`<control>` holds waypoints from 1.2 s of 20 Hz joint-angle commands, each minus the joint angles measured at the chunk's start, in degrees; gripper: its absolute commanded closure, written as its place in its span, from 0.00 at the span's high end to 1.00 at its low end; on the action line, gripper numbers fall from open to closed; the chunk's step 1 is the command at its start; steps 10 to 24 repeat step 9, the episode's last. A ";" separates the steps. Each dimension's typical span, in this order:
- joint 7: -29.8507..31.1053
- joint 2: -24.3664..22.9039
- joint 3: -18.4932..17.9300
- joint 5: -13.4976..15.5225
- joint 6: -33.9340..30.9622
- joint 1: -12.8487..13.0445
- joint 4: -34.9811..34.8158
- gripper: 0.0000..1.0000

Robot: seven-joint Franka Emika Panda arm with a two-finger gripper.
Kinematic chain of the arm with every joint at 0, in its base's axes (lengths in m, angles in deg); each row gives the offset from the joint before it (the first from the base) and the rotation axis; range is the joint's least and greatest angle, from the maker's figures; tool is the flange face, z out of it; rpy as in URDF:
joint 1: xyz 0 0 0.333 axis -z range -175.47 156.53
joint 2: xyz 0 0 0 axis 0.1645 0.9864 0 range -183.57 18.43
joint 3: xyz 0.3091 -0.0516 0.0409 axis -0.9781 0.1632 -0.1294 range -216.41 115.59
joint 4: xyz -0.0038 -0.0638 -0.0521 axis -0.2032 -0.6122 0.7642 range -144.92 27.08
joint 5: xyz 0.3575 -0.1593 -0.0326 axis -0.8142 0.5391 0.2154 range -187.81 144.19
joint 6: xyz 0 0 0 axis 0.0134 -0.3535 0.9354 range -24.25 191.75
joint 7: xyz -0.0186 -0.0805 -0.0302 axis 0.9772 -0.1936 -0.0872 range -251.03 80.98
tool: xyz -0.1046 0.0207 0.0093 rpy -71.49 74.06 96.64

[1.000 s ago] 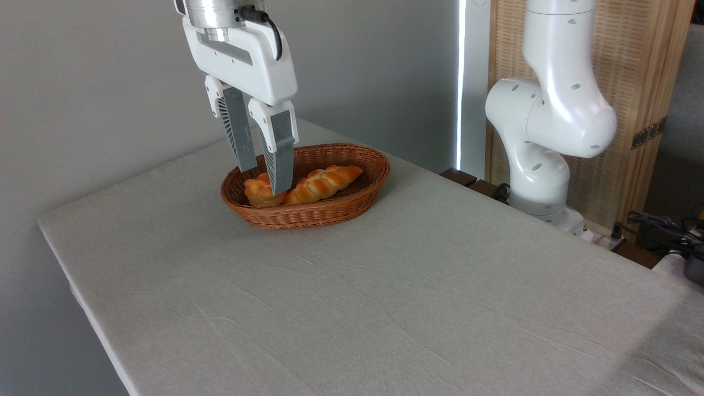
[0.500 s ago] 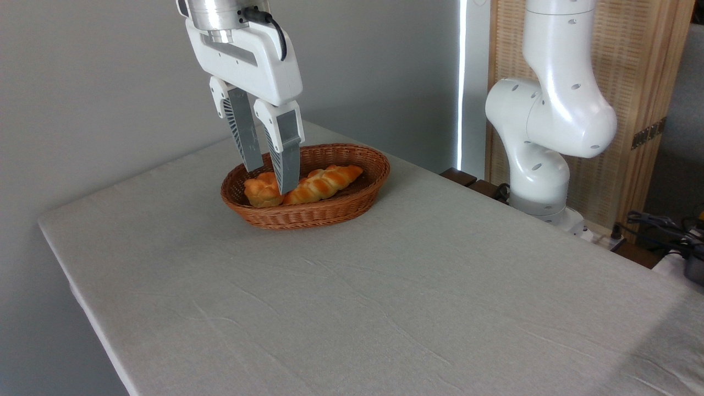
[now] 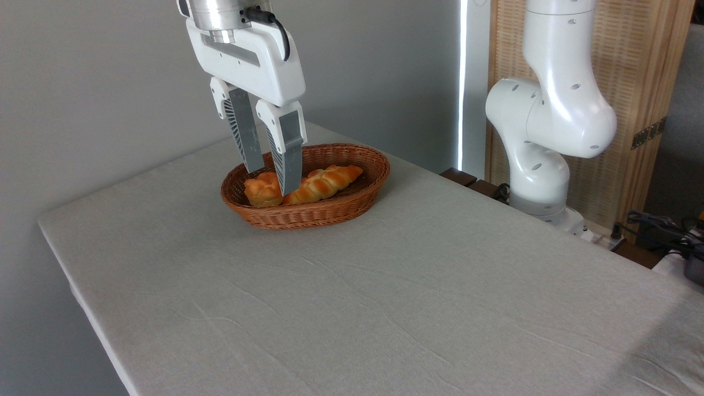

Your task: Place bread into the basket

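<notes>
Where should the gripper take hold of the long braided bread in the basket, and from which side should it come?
Probably at the middle of the bread, coming from above. The loaf lies flat and lengthwise in the basket, whose rim blocks a sideways approach. Closing across its narrow width also avoids the round bun at its left end.

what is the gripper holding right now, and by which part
Nothing. The gripper hangs over the basket with its jaws apart and empty; the bread lies in the basket beside a small bun.

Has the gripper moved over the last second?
Yes. The gripper has shifted slightly to the right over the basket; its jaws are open above the bread.
</notes>
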 commanded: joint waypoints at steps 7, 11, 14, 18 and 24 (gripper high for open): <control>-0.45 0.16 -2.81 -0.53 -1.35 2.67 1.05 1.00; -0.54 0.16 -2.80 -0.35 -1.35 2.67 1.05 1.00; -0.54 0.16 -2.80 -0.35 -1.35 2.67 1.05 1.00; -0.54 0.16 -2.80 -0.35 -1.35 2.67 1.05 1.00; -0.54 0.16 -2.80 -0.35 -1.35 2.67 1.05 1.00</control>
